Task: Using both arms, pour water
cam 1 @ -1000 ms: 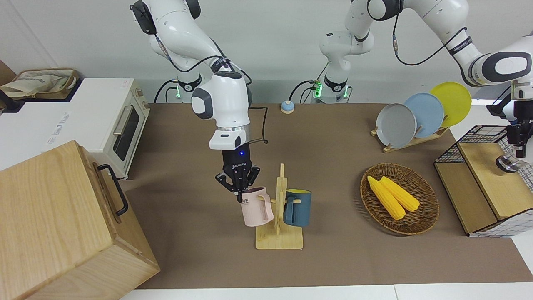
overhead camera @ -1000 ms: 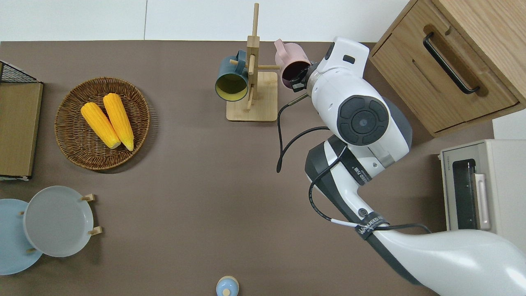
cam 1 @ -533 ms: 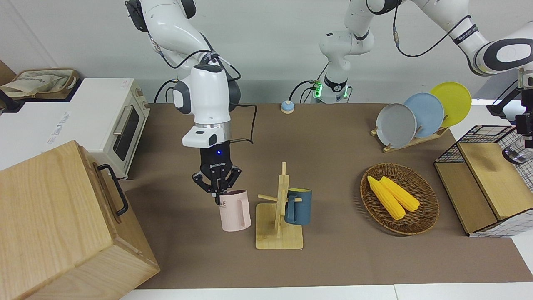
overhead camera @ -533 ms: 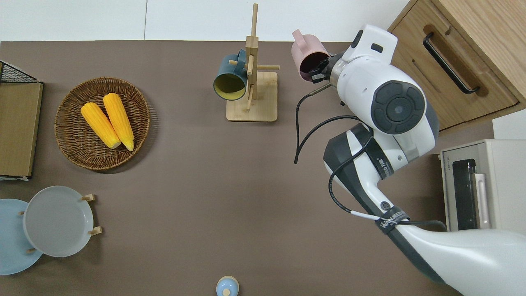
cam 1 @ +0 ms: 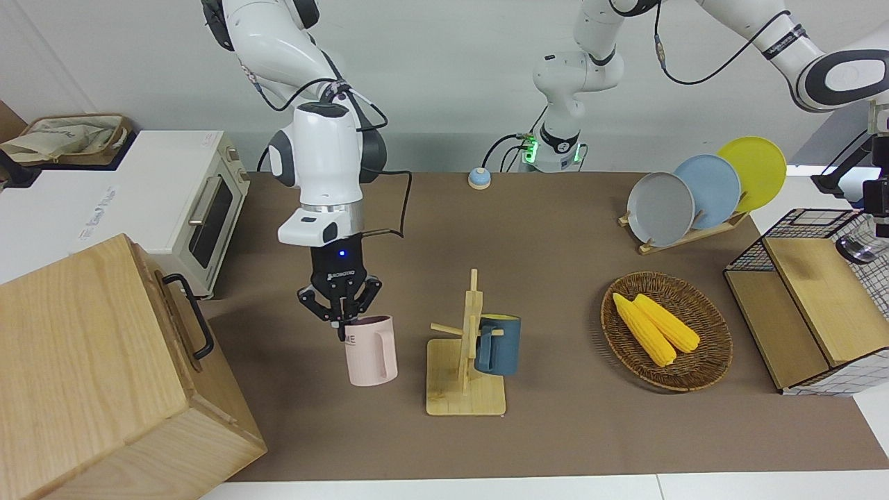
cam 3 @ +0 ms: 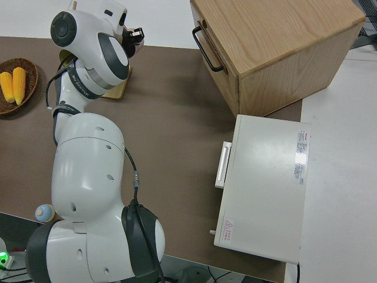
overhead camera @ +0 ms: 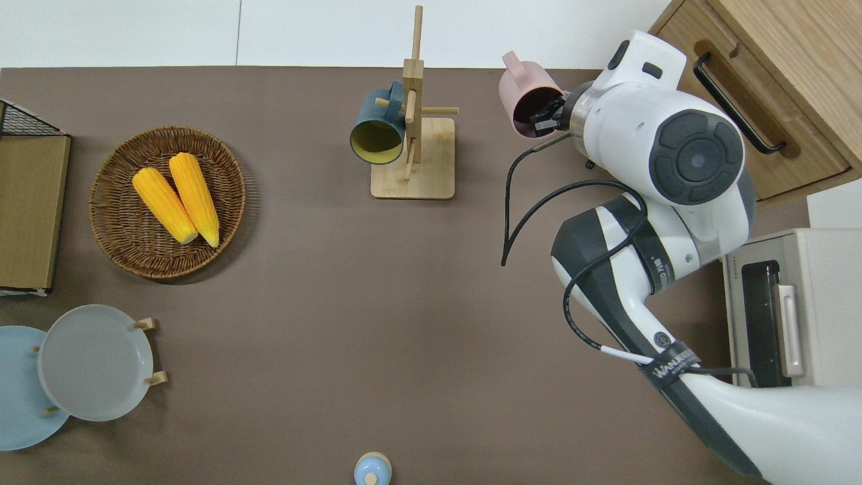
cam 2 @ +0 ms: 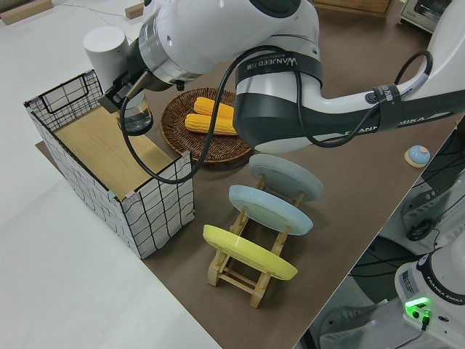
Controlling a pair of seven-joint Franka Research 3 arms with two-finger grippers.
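Carries the pink mug point(cam 1: 371, 351) clear of the wooden mug rack point(cam 1: 467, 361) now, well apart from it and shifted toward the right arm's end of the counter point(cam 1: 555, 229) compared with a second ago, when it hung right at the peg. Right claw point(cam 1: 340, 326) pinched shut on the mug's rim, mug upright, mouth up, handle turned toward the rack. From overhead, sits over bare counter between the rack and the wooden drawer cabinet point(overhead camera: 761, 81). The base hangs clear above the counter.

Leaves the blue mug point(cam 1: 497, 345) hanging on the rack, untouched.

Across at the other end, left claw point(cam 2: 125, 98) up over the wire basket point(cam 2: 156, 211), clamped on a white vessel with a clear end, lifted higher than before.

Means both halves are in hand: receiving mug free of the rack, pouring vessel raised. Probably next: set the mug down or bring the two together. No pouring yet.
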